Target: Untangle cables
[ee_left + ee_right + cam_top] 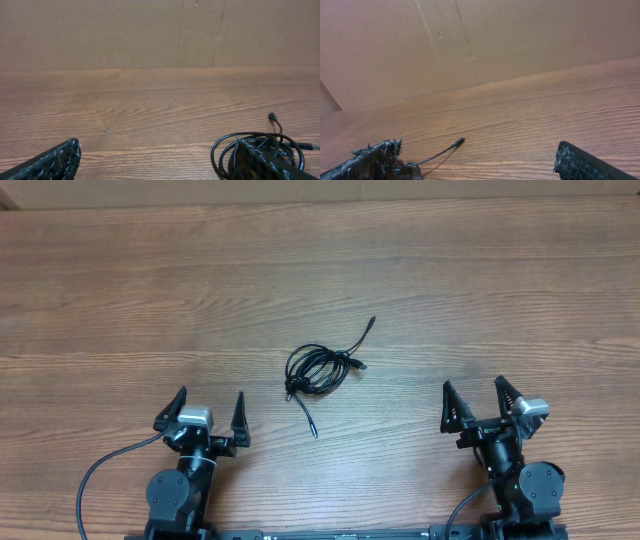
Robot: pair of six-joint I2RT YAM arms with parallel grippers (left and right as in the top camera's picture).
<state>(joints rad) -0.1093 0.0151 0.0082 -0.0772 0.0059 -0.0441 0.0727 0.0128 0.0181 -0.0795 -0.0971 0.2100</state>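
- The cables (318, 370) are seen in the middle of the desk (120, 300), between the two arms and a little beyond them.
- Most of the cord is wound into one small round bunch, with the loops crossed over each other.
- Three thin ends are seen sticking out: one toward the far side, a short one to the right, and one toward the near edge.
- The left gripper (211, 393) is spread wide and nothing is grasped in it. The bunch is near it but not touched.
- The right gripper (472, 382) is spread wide too, with nothing held, and is set well apart from the bunch.
- It is judged that the untangling has not been started. All of it is left: the bunch must be grasped, the loops pulled loose, and the cords laid apart.
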